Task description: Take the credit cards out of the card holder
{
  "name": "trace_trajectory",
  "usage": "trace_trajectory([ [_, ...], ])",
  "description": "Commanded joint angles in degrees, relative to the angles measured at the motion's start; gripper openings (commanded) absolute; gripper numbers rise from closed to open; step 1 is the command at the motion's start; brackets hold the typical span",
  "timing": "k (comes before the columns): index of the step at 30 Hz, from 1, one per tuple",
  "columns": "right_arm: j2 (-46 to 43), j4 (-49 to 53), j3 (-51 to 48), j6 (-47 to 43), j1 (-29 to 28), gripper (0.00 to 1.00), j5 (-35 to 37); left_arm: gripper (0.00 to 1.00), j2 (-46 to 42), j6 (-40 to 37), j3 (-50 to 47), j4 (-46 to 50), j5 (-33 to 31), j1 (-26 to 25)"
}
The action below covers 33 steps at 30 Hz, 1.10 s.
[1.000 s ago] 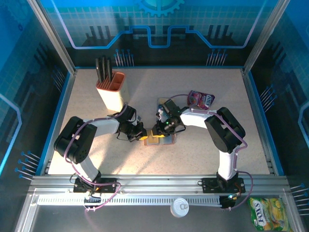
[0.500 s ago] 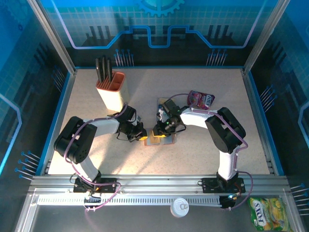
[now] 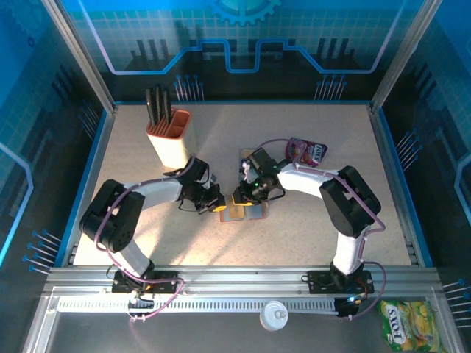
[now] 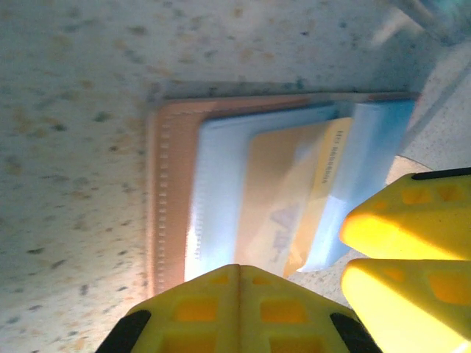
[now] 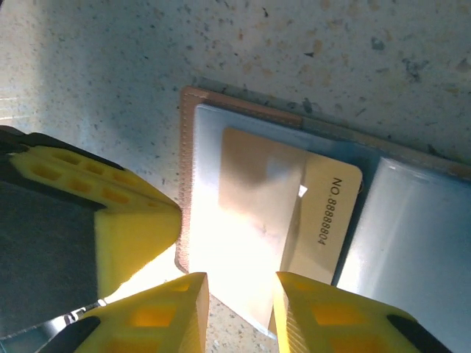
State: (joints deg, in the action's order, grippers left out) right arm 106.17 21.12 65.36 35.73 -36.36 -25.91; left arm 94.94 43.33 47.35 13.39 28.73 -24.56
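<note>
Holding the wallet still with our closed left gripper, we had to slide the yellow card out flat with our right gripper, open just a little.

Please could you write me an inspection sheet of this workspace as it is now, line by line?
Surface: speckled beige table, no spill seen.
Job's things: open brown leather card holder lies flat; yellow-tan plastic card sits in its grey-blue pocket.
Clutter: orange-and-cream knife block far left; purple-pink snack pouch right of centre.
Grippers: left gripper shut, at the holder's edge; right gripper jaws apart over the card's end.
Cables: purple cables run along both arms.
Surroundings: blue translucent walls; white round lid and yellow-green snack bag on the front ledge.
</note>
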Motion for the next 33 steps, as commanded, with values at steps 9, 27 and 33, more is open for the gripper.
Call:
trace_trajectory([
  [9,-1.83,2.51,-0.50,-1.25,0.40,0.33,1.94,0.00,3.79,-0.71,2.67,1.55,-1.31,-2.47],
  [27,0.97,2.86,-0.85,-1.62,0.59,0.37,1.82,0.00,4.45,-1.69,2.46,3.38,-3.28,-2.42],
  [33,1.95,3.75,-0.59,-2.24,0.59,0.39,2.27,0.00,4.73,-2.11,2.62,3.83,-3.70,-2.39],
])
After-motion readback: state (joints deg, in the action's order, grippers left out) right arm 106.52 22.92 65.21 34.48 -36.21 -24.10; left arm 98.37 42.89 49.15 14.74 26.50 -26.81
